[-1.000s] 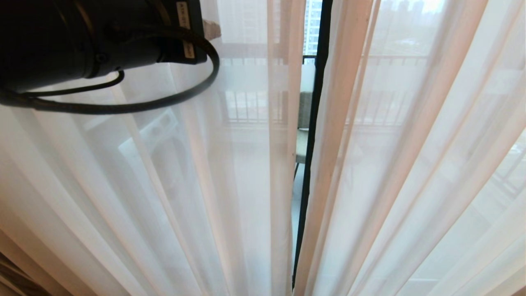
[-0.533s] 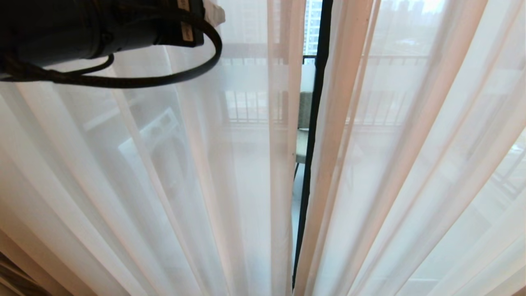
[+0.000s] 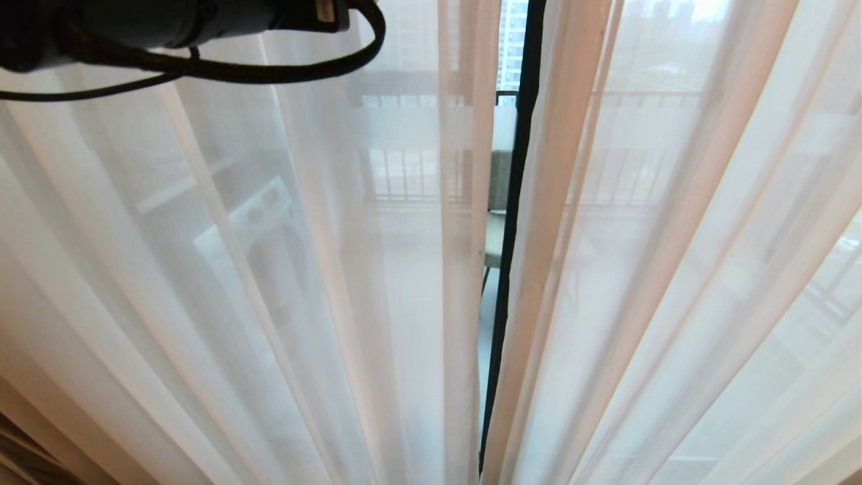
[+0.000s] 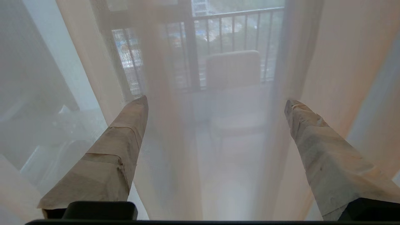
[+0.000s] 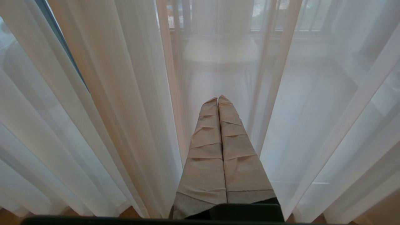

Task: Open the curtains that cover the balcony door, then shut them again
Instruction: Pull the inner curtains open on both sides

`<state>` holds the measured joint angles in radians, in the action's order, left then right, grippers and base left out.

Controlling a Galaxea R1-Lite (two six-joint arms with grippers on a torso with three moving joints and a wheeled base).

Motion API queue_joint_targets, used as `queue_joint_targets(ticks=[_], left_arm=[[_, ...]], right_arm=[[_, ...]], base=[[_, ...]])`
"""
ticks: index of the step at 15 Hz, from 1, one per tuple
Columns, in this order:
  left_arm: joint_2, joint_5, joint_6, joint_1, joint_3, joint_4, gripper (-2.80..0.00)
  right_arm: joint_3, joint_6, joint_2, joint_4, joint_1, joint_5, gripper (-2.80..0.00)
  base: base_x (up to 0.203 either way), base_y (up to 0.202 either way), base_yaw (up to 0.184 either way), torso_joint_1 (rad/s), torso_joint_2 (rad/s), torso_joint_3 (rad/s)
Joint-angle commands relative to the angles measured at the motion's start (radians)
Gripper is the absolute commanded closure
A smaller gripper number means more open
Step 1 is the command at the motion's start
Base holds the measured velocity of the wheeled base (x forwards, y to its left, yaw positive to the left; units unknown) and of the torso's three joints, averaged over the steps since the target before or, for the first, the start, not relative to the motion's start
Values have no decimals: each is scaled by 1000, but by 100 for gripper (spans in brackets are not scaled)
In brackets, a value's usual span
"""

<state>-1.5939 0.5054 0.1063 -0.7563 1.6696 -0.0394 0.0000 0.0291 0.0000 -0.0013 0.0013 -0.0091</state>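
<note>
I'm running the left gripper [image 4: 215, 103] w/ its fingers [image 4: 125, 137] spread wide, nothing between them but air, and I'm judging this as the release at the end of the closing pull, so doing it well means backing straight away from the fabric w/o snagging a pleat or dragging the panel back open. Directly ahead of the tips the sheer curtains [image 4: 175, 125] are hanging in soft folds; I can't tell whether a fold is brushing either tip, but no cloth is pinched. Thru the sheer, beyond the tips, a pale chair [image 4: 232, 68] and balcony railing [image 4: 237, 28] are showing. In the head view only the left arm's dark body and cable [image 3: 202, 27] are showing at the top, off to the left of the narrow gap where the two sheer panels [image 3: 465, 269] are almost meeting; the balcony door frame [image 3: 515, 202] is showing as a dark line in that gap. Right gripper [image 5: 218, 100] is sitting parked low, fingers pressed together, empty, pointing at the sheers w/ folds hanging just beyond its tips.
</note>
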Motion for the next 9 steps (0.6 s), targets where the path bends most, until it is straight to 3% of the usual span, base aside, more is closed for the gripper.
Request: queue_joint_targets(ticks=[1,5,9], left_arm=[[-67,1,4,25,59,-1,-280],[-162,-2,57,62,210,-4,-280],[-261,-2,186,97,275,-242,-280]], right_arm=[[0,0,2,0,0,0,0],[0,0,2,0,0,0,0],[0,0,2,0,0,0,0]], base=[[0,0,0,0,0,0],[0,0,0,0,0,0],[0,0,0,0,0,0]])
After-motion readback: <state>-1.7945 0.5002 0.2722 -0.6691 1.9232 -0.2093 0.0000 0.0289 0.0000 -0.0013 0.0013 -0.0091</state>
